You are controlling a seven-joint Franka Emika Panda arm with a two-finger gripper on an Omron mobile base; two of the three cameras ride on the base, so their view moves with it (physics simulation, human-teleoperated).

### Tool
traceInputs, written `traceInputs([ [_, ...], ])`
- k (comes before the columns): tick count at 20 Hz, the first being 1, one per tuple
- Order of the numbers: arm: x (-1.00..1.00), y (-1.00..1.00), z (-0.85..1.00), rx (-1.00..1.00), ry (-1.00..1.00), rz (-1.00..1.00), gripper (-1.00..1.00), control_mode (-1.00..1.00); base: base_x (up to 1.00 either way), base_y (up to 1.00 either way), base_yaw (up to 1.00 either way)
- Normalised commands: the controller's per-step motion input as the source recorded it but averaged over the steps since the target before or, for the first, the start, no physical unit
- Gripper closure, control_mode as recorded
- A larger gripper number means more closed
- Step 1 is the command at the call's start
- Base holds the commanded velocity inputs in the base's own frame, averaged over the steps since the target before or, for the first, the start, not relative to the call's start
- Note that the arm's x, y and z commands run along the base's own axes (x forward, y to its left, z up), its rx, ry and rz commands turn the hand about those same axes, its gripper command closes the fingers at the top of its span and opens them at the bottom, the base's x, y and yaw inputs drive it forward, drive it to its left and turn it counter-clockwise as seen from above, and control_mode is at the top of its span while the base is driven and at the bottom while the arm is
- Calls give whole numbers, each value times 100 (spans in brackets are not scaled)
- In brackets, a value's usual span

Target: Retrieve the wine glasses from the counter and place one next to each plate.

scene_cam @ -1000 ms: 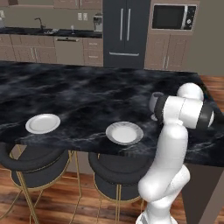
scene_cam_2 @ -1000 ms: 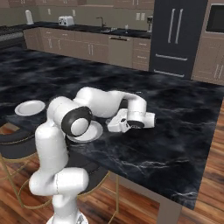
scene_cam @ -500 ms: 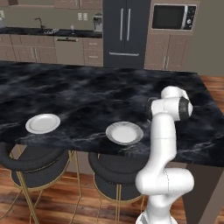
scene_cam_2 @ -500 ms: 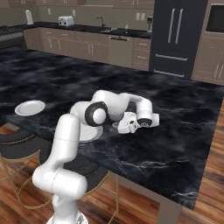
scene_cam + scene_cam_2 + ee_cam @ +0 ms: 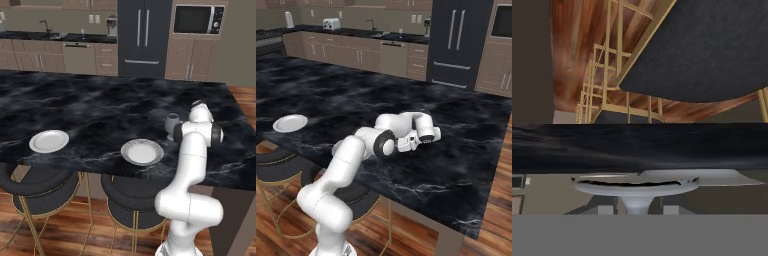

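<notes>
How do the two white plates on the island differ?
The left plate lies alone, far from the arm; the right plate lies near the arm, with a wine glass at its right. The left plate sits above one stool, the right above another. Both are round, white, bare.

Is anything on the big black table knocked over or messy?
Nothing looks knocked over or spilled. Both white plates, the left plate and the right plate, lie flat near the front edge. A wine glass stands upright beside the right plate, by the robot's hand.

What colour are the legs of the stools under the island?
The stool legs are gold, thin metal-looking bars. They show best in the left base view.
</notes>
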Motion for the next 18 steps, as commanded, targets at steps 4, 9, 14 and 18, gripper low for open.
traceInputs([
  [4,-5,0,-9,-7,0,-1,100,-100,0,0,0],
  [9,-27,7,0,-5,0,-9,100,-100,0,0,0],
  [14,-51,24,-4,-6,0,-13,100,-100,0,0,0],
  [18,-96,41,0,-6,-1,-16,100,-100,0,0,0],
])
